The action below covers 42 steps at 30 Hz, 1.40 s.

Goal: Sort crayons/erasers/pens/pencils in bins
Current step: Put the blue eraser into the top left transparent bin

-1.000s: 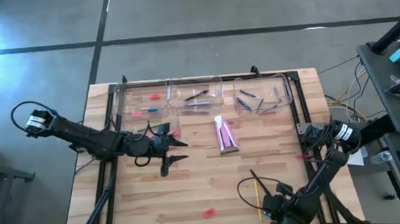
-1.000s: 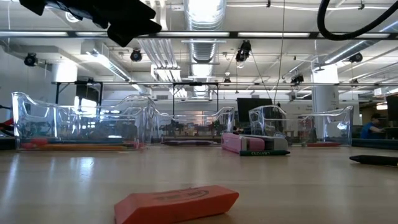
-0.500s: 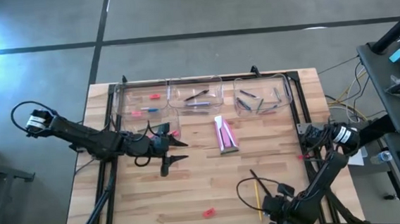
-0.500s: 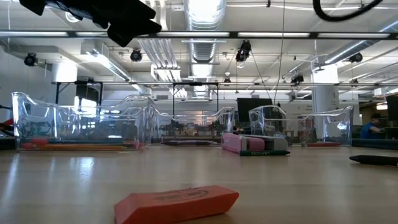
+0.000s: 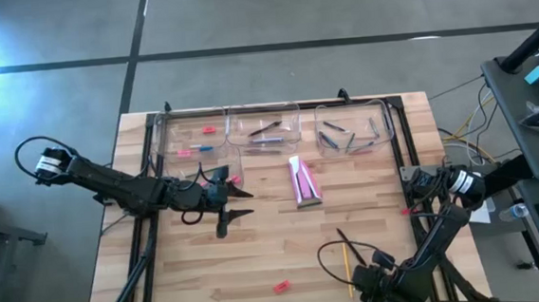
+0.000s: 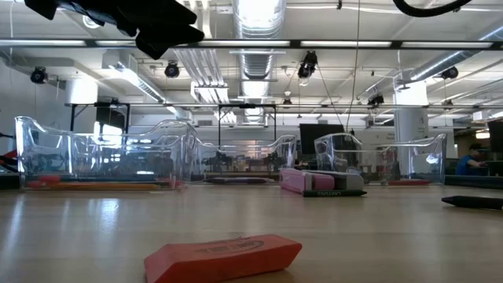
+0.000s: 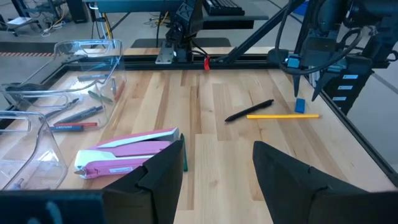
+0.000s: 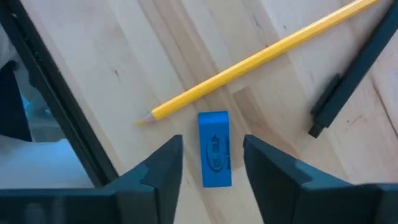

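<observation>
Down at the near right corner of the desk [image 5: 211, 269], the right pincer [image 8: 211, 163] hangs straight over a small blue eraser [image 8: 214, 149]. Its two fingers [image 8: 163, 169] stand apart, one on each side of the block, grasping nothing. The eraser's long axis runs forward between the fingers, so they face its long sides, and I'd judge a plain drop and squeeze across the narrow width would take it.

A yellow pencil [image 8: 255, 60] lies slantwise just beyond the eraser's far end, its sharpened tip very near that end; whether they touch I cannot tell. A black pen [image 8: 354, 74] lies off to one side, apart from both. The pencil could get nudged if the pincer comes down too far forward.

The left pincer [image 5: 228, 203] waits in the middle of the desk, released and empty, near the clear bins [image 5: 263, 132] along the far edge. A pink-red eraser [image 5: 280, 286] lies loose near the front edge, between the two arms. The blue one is clearly the right arm's to take, being well apart from the left.
</observation>
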### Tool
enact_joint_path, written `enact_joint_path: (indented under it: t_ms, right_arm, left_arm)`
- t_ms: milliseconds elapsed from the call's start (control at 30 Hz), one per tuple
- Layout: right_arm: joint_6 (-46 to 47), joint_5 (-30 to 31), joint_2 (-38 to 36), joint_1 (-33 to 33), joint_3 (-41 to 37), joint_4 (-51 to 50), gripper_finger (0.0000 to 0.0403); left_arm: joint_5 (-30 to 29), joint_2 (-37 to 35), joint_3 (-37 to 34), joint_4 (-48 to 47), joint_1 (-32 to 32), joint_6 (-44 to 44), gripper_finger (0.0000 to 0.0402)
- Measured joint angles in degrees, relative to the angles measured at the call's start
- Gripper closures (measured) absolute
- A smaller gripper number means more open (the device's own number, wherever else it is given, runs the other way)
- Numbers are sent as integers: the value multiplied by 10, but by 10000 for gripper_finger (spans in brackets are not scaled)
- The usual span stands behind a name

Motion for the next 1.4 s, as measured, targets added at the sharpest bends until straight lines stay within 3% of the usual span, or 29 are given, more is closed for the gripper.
enact_joint_path:
  t_ms: [167,333,1400]
  right_arm:
    - [0,0,9,0,-2,-3,199]
    - [0,-9,28,0,-2,-6,183]
    - [9,-10,31,0,30,-101,237]
  left_arm:
    - [0,0,-1,0,0,0,222]
    - [0,0,-2,0,0,0,222]
    - [0,0,-2,0,0,-2,222]
